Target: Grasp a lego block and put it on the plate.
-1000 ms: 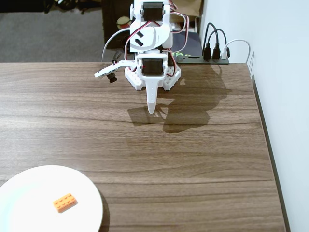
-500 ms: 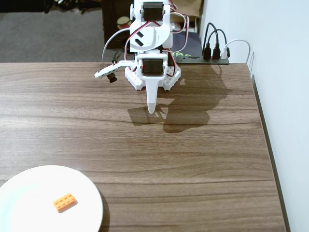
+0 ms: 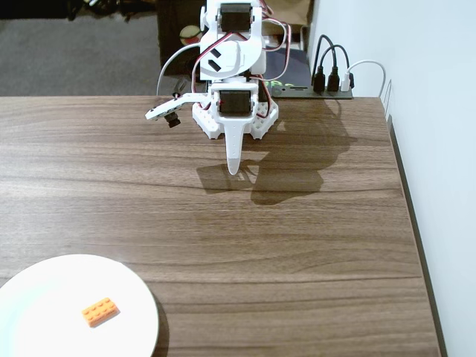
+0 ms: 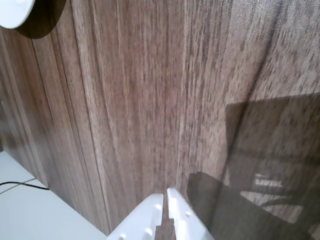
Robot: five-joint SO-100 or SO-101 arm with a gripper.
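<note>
So the lego block [image 3: 100,311] is sitting on the plate [image 3: 44,290] down in the bottom-left corner of the fixed view. It's a small orange brick, rectangular, two rows of four studs on top, lying flat and turned at a bit of an angle, roughly in the middle of the visible part of the plate. Looks tiny next to it. The plate is plain white, round and glossy, and part of it runs off the left and bottom edges of the picture. It throws a thin dark shadow along its right side onto the wood.

The arm [image 3: 233,52] is folded up at the far edge of the worktop [image 3: 297,245], well apart from the plate. Its white hand [image 3: 234,168] points down toward the wood with a sharp shadow next to it. In the wrist view the two fingertips [image 4: 155,212] sit pressed together with only a thin seam between them and nothing in there, so the hand [image 4: 165,197] is closed and empty. That view also catches a sliver of the plate [image 4: 12,12] in the top-left corner.

Some black and white cables [image 3: 333,71] are plugged in behind the worktop near the wall.
</note>
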